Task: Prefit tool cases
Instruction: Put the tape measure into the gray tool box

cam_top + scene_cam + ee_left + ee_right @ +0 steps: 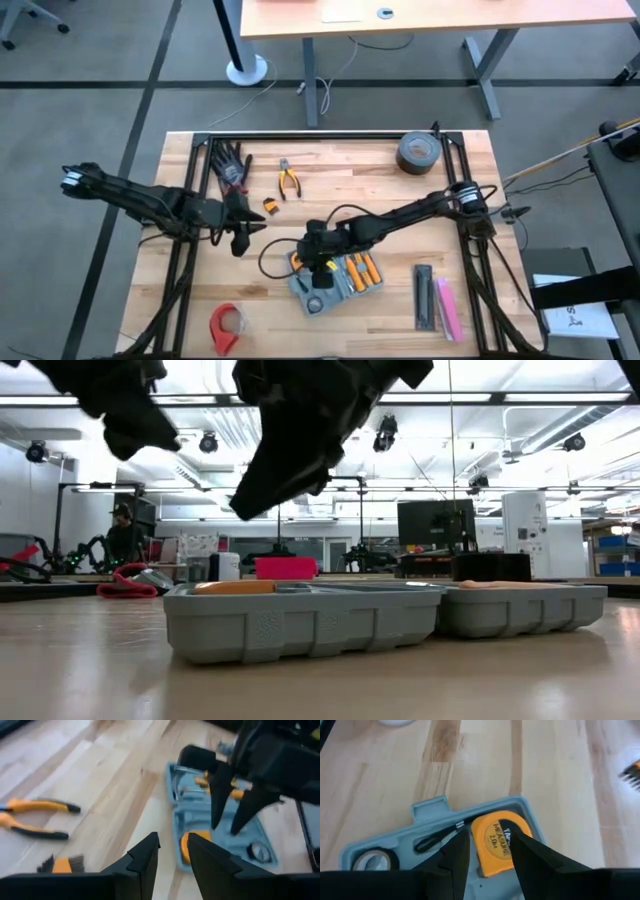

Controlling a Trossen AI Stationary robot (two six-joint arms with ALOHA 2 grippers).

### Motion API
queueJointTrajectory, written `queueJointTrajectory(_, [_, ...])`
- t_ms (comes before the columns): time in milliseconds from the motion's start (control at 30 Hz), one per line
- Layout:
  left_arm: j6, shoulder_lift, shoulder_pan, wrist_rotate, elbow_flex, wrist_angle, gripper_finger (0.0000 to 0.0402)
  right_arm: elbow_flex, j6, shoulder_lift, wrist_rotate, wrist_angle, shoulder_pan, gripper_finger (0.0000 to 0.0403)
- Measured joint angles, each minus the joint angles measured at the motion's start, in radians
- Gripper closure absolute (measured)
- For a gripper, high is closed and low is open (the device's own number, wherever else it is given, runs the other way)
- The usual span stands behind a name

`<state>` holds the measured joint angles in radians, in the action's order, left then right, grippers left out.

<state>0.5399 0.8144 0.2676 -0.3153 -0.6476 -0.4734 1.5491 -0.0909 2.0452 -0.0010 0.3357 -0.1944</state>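
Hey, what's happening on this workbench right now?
A two-armed robot is fitting tools into an open blue-grey tool case on the wooden table. The right gripper hangs right over the case, fingers open to either side of a yellow tape measure lying in its tray. The left gripper waits, open, beside the case. Pliers and gloves lie loose farther back.
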Motion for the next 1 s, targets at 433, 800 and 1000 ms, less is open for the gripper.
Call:
queueJointTrajectory(433, [0.000,0.002,-0.001,-0.029,-0.048,-0.063,0.0288,0.012,0.008,0.177,-0.042,-0.040,0.030,0.0283])
queueJointTrajectory(800, [0.018,0.012,-0.001,0.021,-0.045,-0.077,0.0288,0.026,-0.001,0.089,-0.049,0.038,0.034,0.0287])
queueJointTrajectory(1000, [0.035,0.056,0.004,0.062,-0.044,-0.045,0.0288,0.026,0.020,0.048,-0.026,0.127,0.034,0.0276])
